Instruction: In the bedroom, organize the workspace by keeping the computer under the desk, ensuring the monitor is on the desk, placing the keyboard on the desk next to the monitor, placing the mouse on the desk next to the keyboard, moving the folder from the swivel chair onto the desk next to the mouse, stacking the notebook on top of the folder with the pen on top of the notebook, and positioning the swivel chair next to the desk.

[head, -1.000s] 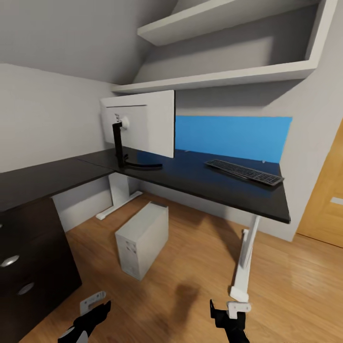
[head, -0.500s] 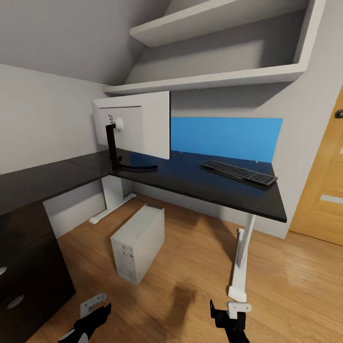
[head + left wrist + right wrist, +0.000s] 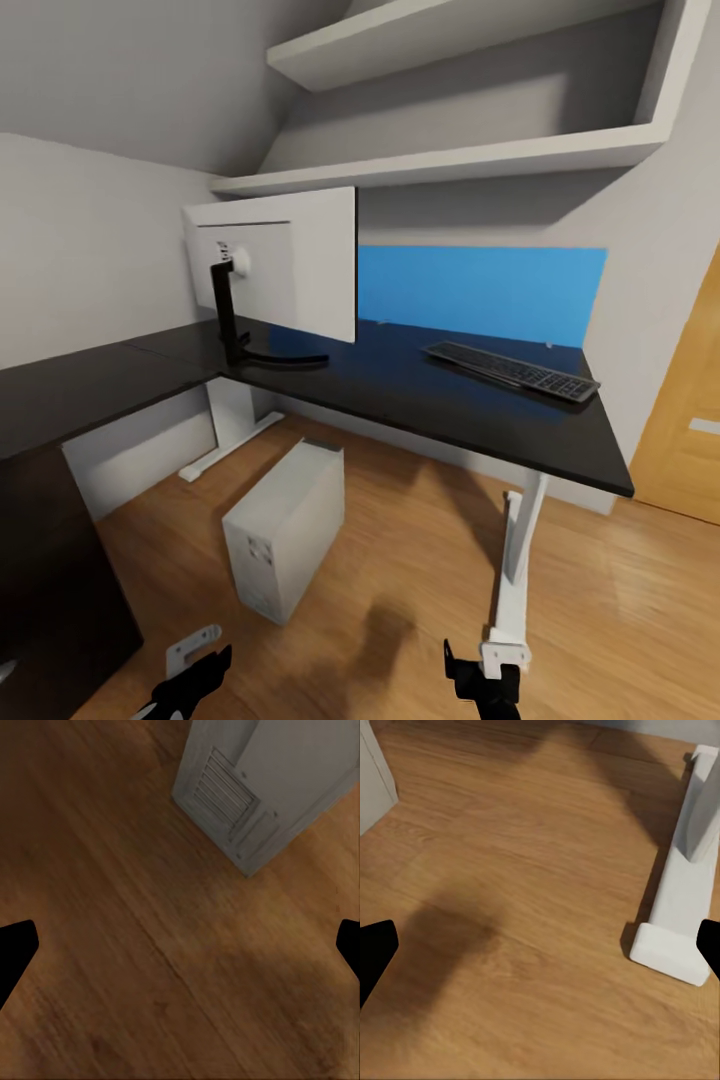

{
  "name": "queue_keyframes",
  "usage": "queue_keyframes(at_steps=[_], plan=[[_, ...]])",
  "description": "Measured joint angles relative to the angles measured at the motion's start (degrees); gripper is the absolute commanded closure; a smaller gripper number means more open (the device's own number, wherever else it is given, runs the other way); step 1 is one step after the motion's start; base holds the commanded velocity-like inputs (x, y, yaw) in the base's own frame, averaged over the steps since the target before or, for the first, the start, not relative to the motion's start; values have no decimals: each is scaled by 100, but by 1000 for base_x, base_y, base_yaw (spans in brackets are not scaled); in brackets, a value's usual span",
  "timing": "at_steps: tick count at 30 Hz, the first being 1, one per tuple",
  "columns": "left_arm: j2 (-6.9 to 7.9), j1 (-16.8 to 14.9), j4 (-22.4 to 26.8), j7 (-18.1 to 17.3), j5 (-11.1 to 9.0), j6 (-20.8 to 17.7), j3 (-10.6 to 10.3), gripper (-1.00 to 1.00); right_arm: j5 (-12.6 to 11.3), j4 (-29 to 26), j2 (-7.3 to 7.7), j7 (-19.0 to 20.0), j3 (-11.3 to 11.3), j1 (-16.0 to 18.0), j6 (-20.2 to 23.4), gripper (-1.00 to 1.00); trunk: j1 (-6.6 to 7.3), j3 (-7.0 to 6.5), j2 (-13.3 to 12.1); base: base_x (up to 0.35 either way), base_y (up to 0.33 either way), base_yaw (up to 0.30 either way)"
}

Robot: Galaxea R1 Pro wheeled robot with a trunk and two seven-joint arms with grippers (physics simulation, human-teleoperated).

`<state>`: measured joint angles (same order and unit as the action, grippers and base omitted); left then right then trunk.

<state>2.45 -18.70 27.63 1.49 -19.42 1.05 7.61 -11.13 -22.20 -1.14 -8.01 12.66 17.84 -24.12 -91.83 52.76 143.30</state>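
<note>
Computer (image 3: 285,525), a light silver-grey tower with a vented panel, is seen on the wooden floor (image 3: 420,590) at about 11 o'clock from the robot, under the front edge of the desk (image 3: 440,405). Both the left gripper (image 3: 190,680) and the right gripper (image 3: 480,685) are held low, wide open and empty. A collision with the white desk leg (image 3: 515,570) could be caused if the base is driven forward. Farther, the keyboard (image 3: 512,371) lies at 1 o'clock and the monitor (image 3: 285,262) stands at 11 o'clock, its white back shown.

The monitor (image 3: 285,262) shows only its white back; the screen side faces away.
</note>
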Motion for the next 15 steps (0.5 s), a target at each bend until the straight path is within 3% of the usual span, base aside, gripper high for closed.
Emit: queue_keyframes(at_steps=[7, 15], plan=[[0, 0, -215, -2, 6, 416, -6, -100, 4, 1, 3, 0, -4, -1, 0, -100, 1, 0, 0, 253, 0, 0], [-6, 0, -293, 9, 5, 566, -12, -100, 5, 1, 2, 0, -5, 1, -1, -100, -1, 0, 0, 59, 0, 0]])
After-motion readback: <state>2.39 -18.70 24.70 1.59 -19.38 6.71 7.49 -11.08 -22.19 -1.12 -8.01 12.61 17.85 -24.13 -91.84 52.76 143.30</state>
